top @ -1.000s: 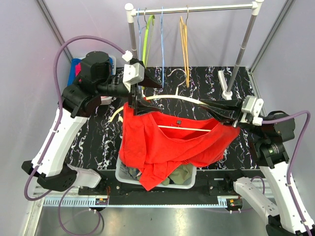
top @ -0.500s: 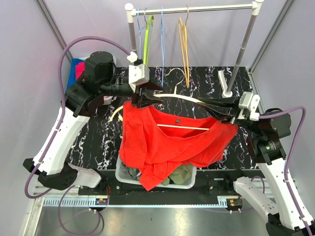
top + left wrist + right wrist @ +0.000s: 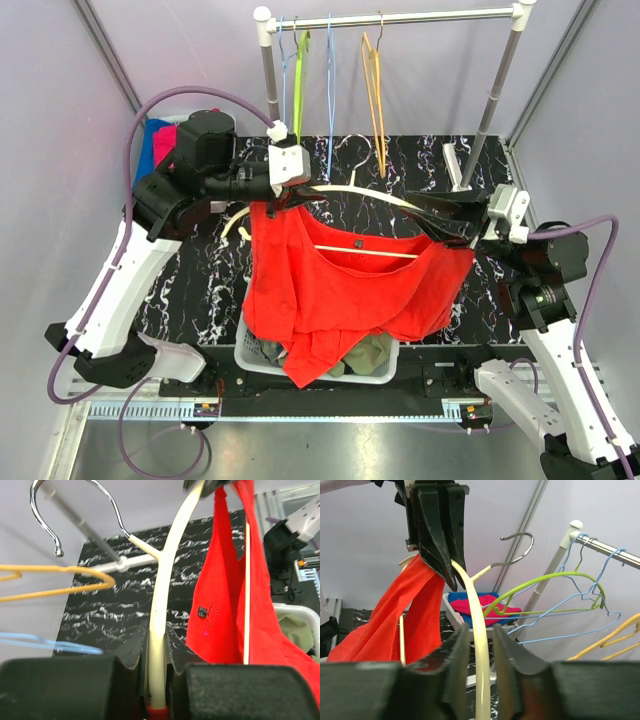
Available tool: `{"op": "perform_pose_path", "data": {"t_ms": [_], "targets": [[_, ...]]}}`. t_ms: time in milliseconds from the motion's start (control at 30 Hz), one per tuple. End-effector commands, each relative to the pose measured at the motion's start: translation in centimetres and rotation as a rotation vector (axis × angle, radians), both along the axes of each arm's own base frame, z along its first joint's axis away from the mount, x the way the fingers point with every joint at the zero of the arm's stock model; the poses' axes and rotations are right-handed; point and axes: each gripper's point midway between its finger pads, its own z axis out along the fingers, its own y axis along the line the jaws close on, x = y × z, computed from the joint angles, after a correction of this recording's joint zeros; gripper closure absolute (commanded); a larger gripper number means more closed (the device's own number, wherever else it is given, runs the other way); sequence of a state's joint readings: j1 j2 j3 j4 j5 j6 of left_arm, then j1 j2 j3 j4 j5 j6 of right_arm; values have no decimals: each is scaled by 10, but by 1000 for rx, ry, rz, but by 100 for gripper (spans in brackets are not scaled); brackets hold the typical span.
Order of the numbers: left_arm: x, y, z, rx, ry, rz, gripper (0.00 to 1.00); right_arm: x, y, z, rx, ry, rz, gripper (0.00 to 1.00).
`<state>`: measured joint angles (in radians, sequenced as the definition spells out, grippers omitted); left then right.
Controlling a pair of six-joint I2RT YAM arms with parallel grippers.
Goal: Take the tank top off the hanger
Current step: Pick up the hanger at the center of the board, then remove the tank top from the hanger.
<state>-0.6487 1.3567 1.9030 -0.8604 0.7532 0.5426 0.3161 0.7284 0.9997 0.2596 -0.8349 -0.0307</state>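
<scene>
A red tank top (image 3: 340,290) hangs from a cream hanger (image 3: 365,195) held up over the table. My left gripper (image 3: 300,193) is shut on the hanger's left arm, next to the red strap. In the left wrist view the jaws press the cream bar (image 3: 165,595) on both sides, with the red cloth (image 3: 225,605) to the right. My right gripper (image 3: 440,218) is at the hanger's right end. Its jaws are open, straddling the bar (image 3: 475,610) with a gap on each side. The tank top's hem droops into the basket.
A white laundry basket (image 3: 390,375) with clothes sits at the near edge under the tank top. Behind stands a rack (image 3: 390,17) with green (image 3: 300,60), blue (image 3: 330,70) and orange (image 3: 375,80) hangers. A bin of pink and blue clothes (image 3: 160,140) sits at the far left.
My left gripper has closed on the hanger's left arm. The right gripper's jaws have opened off the bar. The hanger has shifted slightly away from the arms.
</scene>
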Motion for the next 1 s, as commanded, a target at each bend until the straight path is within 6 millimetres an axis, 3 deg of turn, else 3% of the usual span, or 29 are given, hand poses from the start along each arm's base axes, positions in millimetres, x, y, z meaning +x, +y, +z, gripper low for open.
{"op": "perform_pose_path", "data": {"t_ms": [0,33,67,333,467,667,867,967], "targets": [[5,17,25,-25,-127,78,100,-15,-6,29,61,-113,-3,49],[7,19,26,-23,-137,96,100,-15,-6,29,61,-112,-7,4],[8,21,27,-18,-155,102,100,-11,-8,29,64,-109,-28,0],[12,51,45,20,-331,212,100,20,-29,28,131,7,-226,0],[-4,72,67,13,-425,238,100,30,-40,21,161,110,-306,0],[-45,103,110,-67,-585,247,100,14,-42,16,186,120,-275,0],[-69,131,114,-83,-665,297,100,-1,-42,23,211,128,-233,0],[-73,135,113,-86,-671,303,100,-5,-36,27,214,153,-181,0]]}}
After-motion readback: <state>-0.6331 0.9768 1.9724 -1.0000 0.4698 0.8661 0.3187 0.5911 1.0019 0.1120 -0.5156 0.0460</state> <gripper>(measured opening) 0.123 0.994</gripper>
